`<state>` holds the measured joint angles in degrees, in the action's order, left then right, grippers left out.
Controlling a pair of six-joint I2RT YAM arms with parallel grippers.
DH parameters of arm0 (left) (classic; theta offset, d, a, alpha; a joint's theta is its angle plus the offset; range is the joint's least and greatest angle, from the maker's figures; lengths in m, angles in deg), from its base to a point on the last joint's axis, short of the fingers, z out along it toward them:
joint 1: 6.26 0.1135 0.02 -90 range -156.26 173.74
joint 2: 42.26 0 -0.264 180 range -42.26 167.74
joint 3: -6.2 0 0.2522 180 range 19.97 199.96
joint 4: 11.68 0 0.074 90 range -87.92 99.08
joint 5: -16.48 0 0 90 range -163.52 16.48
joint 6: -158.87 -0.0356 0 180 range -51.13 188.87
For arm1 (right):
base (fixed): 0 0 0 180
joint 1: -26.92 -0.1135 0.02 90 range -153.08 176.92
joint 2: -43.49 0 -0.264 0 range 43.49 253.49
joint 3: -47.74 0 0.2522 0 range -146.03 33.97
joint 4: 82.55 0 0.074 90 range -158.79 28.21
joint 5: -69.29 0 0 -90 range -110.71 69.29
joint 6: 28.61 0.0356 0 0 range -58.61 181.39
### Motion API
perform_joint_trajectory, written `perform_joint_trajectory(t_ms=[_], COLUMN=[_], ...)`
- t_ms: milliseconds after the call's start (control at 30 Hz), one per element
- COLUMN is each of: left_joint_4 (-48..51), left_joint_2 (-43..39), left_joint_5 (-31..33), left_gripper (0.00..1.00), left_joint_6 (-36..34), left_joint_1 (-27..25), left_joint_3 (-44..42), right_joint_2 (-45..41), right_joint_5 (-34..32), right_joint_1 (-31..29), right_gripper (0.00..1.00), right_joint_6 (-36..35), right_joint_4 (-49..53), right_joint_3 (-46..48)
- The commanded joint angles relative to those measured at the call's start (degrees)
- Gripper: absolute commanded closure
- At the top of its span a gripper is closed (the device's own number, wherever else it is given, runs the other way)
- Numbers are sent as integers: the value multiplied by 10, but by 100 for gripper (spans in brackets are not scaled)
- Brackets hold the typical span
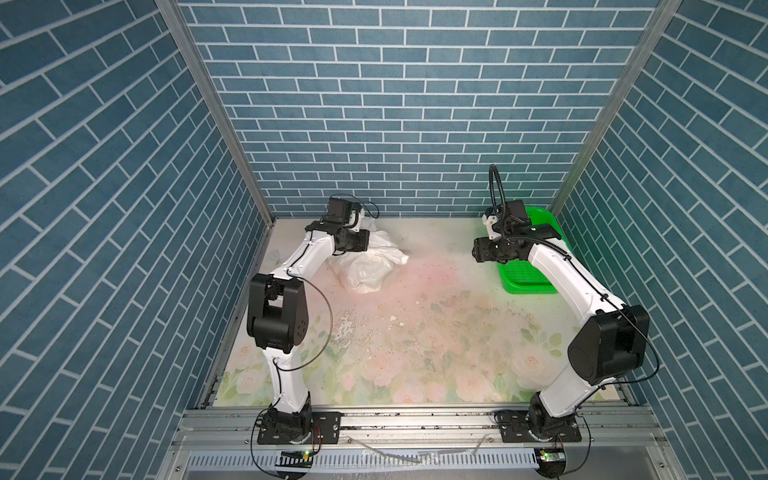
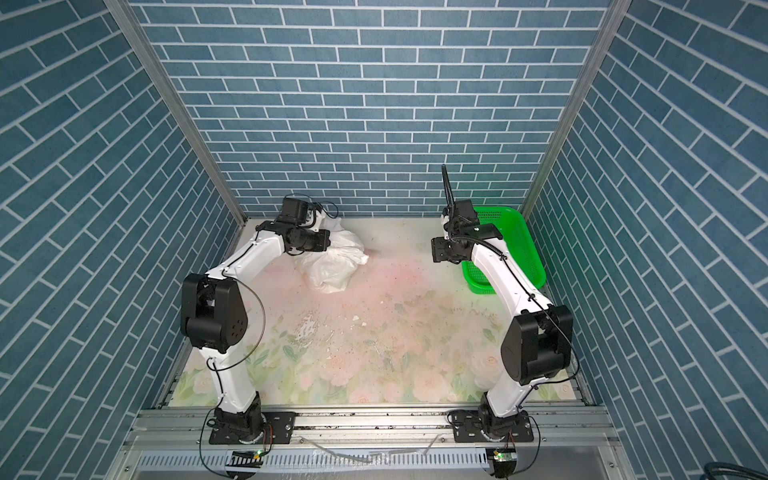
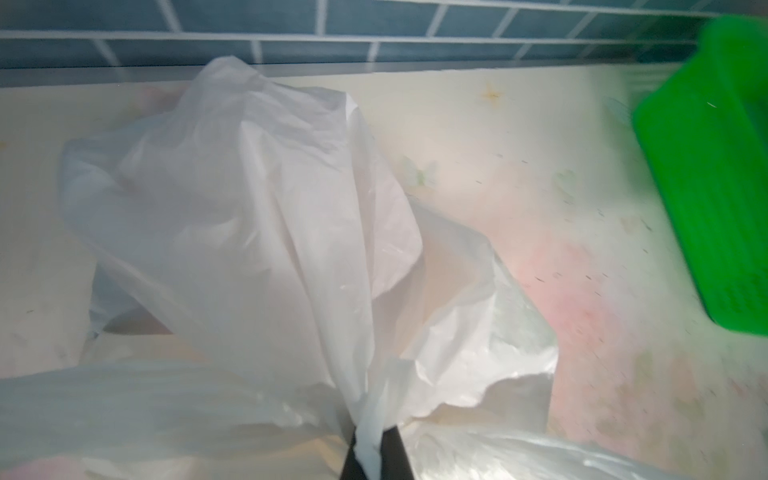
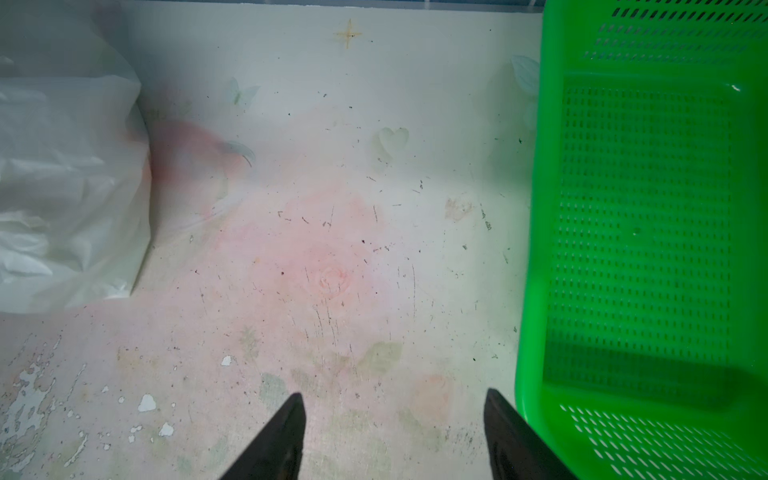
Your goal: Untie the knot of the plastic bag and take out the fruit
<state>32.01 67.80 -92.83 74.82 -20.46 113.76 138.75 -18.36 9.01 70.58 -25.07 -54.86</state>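
step: untying, I judge. left claw pinched tight on a twisted strip of the plastic bag, far left on the surface
knot: can't tell if tied
right claw: wide, empty, between bag and green basket
fruit: none clear; red blur at bag's edge
next: I'd have the right claw grip the opposite flap and pull gently
writing: none readable

your plastic bag lies crumpled near the back left corner of the tabletop, white and translucent, its film drawn into a thin twisted strand. a red blur shows at its edge, too unclear to name.
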Motion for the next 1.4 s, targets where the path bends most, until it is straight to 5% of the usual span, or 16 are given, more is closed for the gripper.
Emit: perform_joint_trajectory(t_ms=[0, 333, 500, 633, 733, 900, 1067, 1367], left_joint_4=[37, 148, 168, 146, 102, 20, -5, -45], left_joint_2=[-25, -52, -95, -131, -170, -249, -286, -331], left_joint_5=[-65, -126, -100, -90, -84, -49, -31, 7], left_gripper=[100, 100, 98, 47, 33, 30, 28, 27], left_joint_6=[-42, -108, -113, -86, -42, 26, 62, 106], left_joint_1=[-50, -216, -229, -228, -228, -228, -228, -228], left_joint_3=[-18, -45, -79, -106, -149, -249, -308, -383], right_joint_2=[-26, -50, -59, -57, -56, -68, -74, -8], right_joint_5=[5, 18, 55, 123, 201, 342, 390, 302], right_joint_1=[-2, -1, -1, -1, -2, -4, -13, -65], right_gripper=[32, 32, 32, 31, 32, 29, 25, 19], right_joint_6=[12, 1, -5, -21, -41, -88, -110, -160], right_joint_4=[-3, 18, 17, 2, -15, -51, -88, -46], right_joint_3=[21, 38, 51, 69, 85, 131, 162, 125])
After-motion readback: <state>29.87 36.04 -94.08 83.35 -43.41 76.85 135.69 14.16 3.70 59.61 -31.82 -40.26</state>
